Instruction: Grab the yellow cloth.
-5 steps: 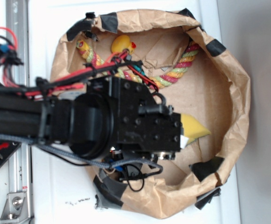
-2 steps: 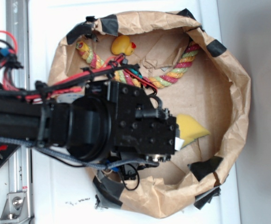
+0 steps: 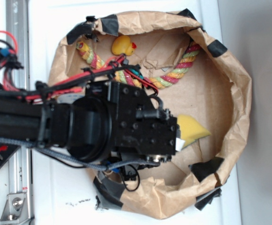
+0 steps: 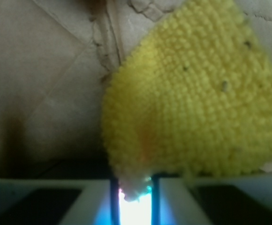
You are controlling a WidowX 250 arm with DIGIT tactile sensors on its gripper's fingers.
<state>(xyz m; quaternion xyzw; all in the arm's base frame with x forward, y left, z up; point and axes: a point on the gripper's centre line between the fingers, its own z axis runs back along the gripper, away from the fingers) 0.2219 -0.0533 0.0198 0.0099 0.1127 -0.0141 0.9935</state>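
Note:
The yellow cloth (image 4: 197,103) fills the right half of the wrist view, looped terry fabric lying on crumpled brown paper. Its lower pointed corner sits pinched in the narrow gap of my gripper (image 4: 132,187), whose pale fingers (image 4: 96,199) stand close together on either side. In the exterior view only a yellow wedge of the cloth (image 3: 193,128) shows past the black wrist block, and my gripper (image 3: 178,142) is mostly hidden beneath that block.
A brown paper basin (image 3: 239,93) with black tape patches rings the scene. A small yellow rubber duck (image 3: 123,46) and a multicoloured rope (image 3: 173,74) lie at its far side. A metal rail (image 3: 18,37) runs along the left.
Since a second ago the arm shifted slightly left and the cloth's visible wedge moved left with it. Over the last half second nothing has moved.

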